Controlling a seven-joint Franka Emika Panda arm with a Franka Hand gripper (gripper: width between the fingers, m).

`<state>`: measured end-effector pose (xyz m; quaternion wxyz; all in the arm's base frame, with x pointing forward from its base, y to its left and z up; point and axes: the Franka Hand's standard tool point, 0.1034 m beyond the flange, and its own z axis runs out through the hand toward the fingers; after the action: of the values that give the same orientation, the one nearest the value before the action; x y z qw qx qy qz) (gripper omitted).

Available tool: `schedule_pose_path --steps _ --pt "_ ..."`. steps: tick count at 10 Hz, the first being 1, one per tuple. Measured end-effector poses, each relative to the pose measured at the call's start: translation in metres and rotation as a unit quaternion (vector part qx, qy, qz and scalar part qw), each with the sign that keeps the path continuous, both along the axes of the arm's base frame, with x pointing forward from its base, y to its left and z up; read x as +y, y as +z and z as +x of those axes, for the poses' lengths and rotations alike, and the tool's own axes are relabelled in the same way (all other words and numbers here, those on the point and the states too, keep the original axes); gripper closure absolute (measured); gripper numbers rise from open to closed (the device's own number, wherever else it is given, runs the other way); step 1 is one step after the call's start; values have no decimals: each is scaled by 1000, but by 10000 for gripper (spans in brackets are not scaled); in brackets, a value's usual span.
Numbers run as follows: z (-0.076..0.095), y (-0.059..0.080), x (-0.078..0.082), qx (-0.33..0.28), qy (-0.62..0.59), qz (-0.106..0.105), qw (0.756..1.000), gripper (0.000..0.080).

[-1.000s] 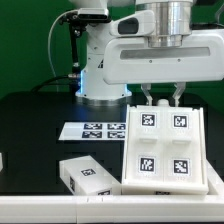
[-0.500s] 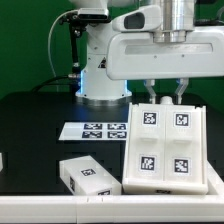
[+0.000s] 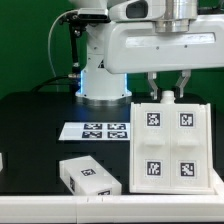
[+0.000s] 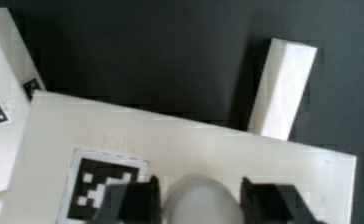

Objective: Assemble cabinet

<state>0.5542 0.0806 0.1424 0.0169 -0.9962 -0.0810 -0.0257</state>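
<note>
The cabinet [image 3: 170,146] is the big white box with tags on its face, standing tilted on the black table at the exterior view's right. My gripper [image 3: 168,90] comes down on its top edge, one finger on each side, shut on the round white knob there. In the wrist view the gripper [image 4: 197,198] has its two dark fingers [image 4: 133,200] closed on a rounded white part of the cabinet [image 4: 197,140], next to a tag. A white wall strip [image 4: 285,88] stands beyond it.
A smaller white tagged block [image 3: 90,177] lies near the front edge, to the exterior view's left of the cabinet. The marker board [image 3: 97,130] lies flat behind it. The arm's base [image 3: 100,75] stands at the back. A white piece [image 3: 2,160] shows at the left edge.
My gripper has risen and shifted toward the exterior view's right, still holding the knob on the cabinet's top edge. The cabinet's face has tipped more upright and moved slightly right.
</note>
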Motion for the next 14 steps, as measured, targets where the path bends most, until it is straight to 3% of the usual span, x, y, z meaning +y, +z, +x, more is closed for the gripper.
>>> schedule_pose_path --steps 2,7,10,11,12,13,14 --pt "0 0 0 0 0 0 1000 589" --pt "46 8 -9 -13 48 -10 999 589" --pt "47 8 -8 -14 36 -11 999 589" --pt "47 8 -9 -14 36 -11 999 483" --pt "47 8 -9 -14 36 -11 999 314" --pt "47 8 -9 -14 36 -11 999 314" --pt "47 8 -9 -14 36 -11 999 168"
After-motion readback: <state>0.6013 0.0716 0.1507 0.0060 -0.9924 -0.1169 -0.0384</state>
